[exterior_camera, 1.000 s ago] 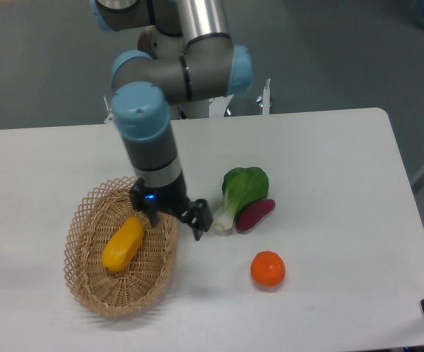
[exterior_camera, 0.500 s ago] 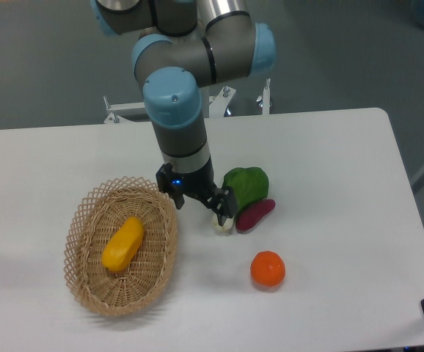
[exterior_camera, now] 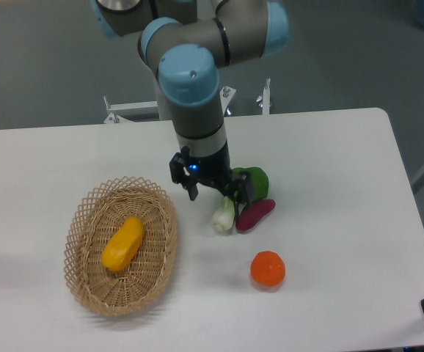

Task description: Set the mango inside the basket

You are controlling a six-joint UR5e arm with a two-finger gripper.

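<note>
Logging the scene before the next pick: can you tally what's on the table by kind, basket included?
Fruit: 2, the mango lying in the basket and the orange
Vegetables: 2, the bok choy, partly behind the gripper, and the purple sweet potato
Containers: 1, the basket
Total: 5

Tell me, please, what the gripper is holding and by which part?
Nothing: the gripper is empty, and the mango lies in the basket.

Arm reaching down, end effector (exterior_camera: 217, 192) well above the table, fingers apart, holding nothing
</note>
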